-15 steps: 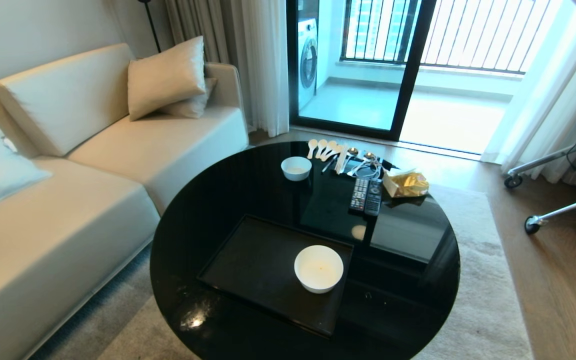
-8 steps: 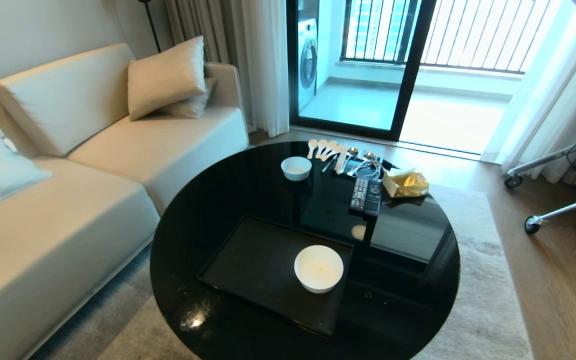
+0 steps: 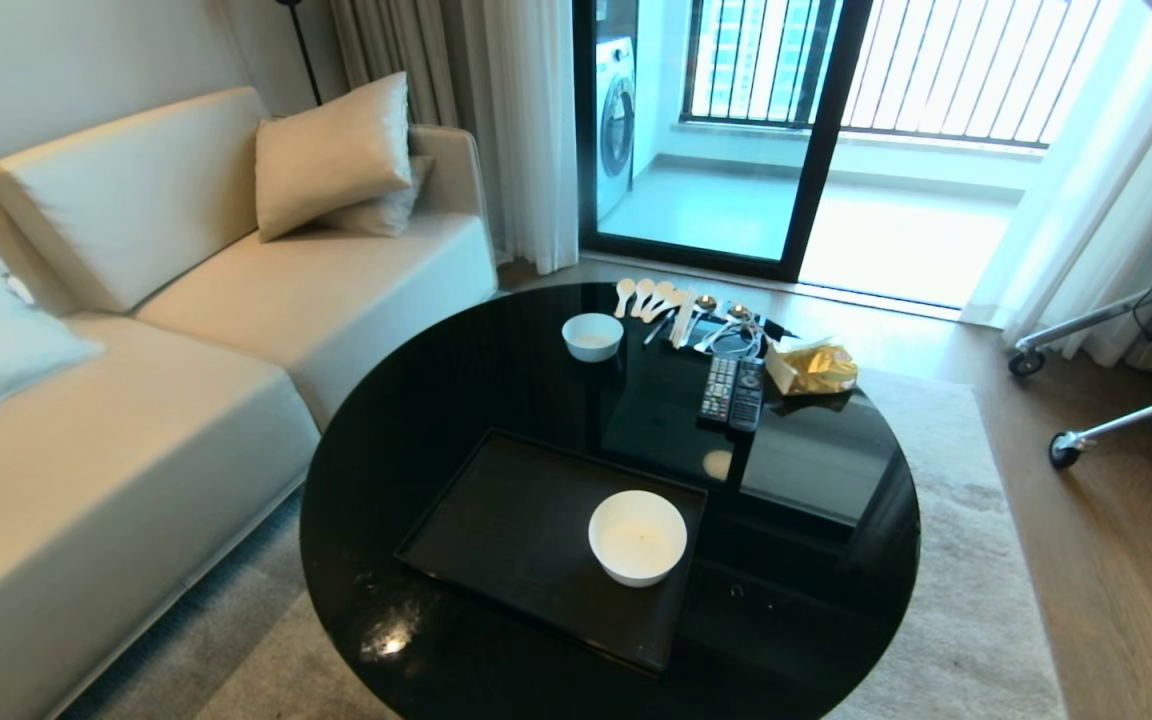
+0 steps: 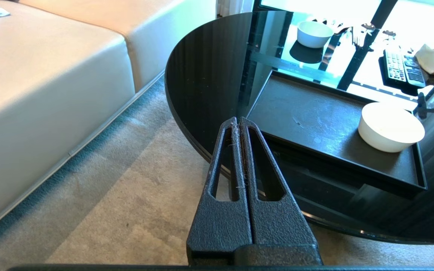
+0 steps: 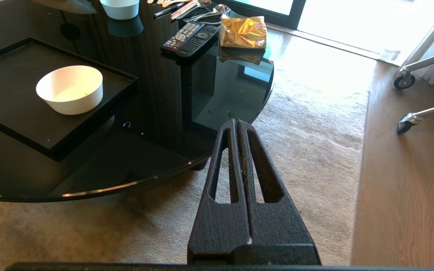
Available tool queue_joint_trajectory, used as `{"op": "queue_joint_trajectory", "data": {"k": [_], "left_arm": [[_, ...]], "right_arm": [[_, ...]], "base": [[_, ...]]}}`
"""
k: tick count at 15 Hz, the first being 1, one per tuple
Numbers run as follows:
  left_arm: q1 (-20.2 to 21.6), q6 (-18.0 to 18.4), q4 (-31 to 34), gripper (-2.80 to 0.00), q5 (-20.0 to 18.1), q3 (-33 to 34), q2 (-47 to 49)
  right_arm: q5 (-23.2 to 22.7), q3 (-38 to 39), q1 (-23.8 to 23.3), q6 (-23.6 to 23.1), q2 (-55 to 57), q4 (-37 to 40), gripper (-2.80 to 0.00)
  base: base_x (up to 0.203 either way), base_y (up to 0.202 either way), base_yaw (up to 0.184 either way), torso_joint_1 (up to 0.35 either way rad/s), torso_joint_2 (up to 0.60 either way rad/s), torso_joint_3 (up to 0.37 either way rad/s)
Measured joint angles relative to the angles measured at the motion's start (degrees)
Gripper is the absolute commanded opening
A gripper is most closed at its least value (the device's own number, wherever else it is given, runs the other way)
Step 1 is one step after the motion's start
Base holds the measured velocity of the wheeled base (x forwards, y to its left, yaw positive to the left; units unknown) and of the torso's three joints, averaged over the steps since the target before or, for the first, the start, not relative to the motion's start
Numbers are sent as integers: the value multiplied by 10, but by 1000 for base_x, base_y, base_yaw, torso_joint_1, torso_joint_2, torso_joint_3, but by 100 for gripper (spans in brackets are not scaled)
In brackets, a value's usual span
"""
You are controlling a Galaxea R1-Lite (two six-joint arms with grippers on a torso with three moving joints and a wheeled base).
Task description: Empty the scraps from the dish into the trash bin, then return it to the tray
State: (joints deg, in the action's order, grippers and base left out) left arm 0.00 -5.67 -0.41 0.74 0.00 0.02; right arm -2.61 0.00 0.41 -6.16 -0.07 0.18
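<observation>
The dish [image 3: 637, 535], a deep white bowl, stands on the right part of the black tray [image 3: 506, 520] on the round black glass table; it also shows as the dish [image 4: 390, 127] and the dish [image 5: 70, 89]. Its inside looks pale with a few tiny specks; no clear scraps show. The trash bin is out of view. Neither arm is in the head view. My left gripper [image 4: 238, 120] is shut and empty, held off the table's near left edge above the carpet. My right gripper [image 5: 236, 122] is shut and empty off the near right edge.
A smaller white bowl [image 3: 592, 336], several spoons [image 3: 648, 297], two remotes [image 3: 732, 391] and a gold snack bag [image 3: 814, 368] lie at the table's far side. A beige sofa [image 3: 136, 380] stands left, a wheeled metal frame [image 3: 1116, 380] right, carpet around the table.
</observation>
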Motion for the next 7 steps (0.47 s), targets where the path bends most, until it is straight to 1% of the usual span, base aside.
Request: {"op": "queue_joint_trajectory", "data": {"k": [7], "left_arm": [[0, 0, 0, -280, 0, 0, 0]], "right_arm": [[6, 0, 0, 9, 0, 0, -280]], "base": [[0, 0, 0, 0, 0, 0]]}}
